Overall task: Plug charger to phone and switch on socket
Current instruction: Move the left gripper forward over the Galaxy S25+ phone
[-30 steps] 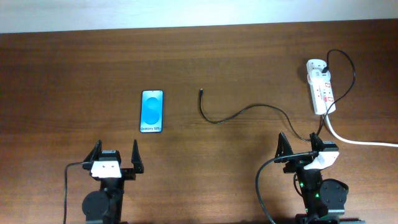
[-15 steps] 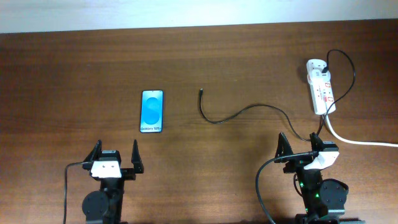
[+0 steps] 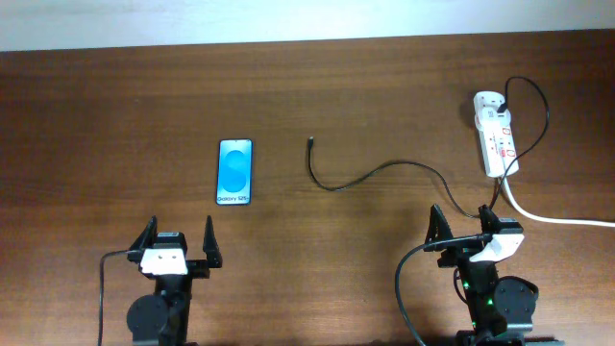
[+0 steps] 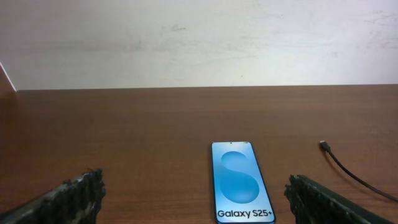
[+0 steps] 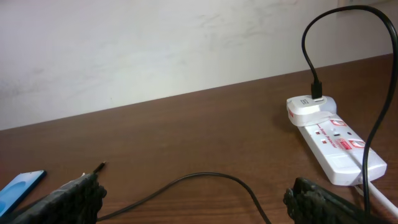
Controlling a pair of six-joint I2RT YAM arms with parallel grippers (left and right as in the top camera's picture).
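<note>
The phone (image 3: 235, 172) lies flat on the wooden table with its blue screen up; it also shows in the left wrist view (image 4: 239, 182) and at the left edge of the right wrist view (image 5: 18, 186). The charger cable (image 3: 370, 174) curves across the table, its plug tip (image 3: 310, 142) free, to the right of the phone, and its far end is plugged in at the socket (image 3: 496, 133) at the back right. The cable (image 5: 205, 177) and socket (image 5: 326, 137) show in the right wrist view. My left gripper (image 3: 178, 240) is open and empty, in front of the phone. My right gripper (image 3: 464, 224) is open and empty, over the cable.
A thick white cord (image 3: 553, 217) runs from the socket off the right edge. A pale wall (image 4: 199, 43) stands behind the table's far edge.
</note>
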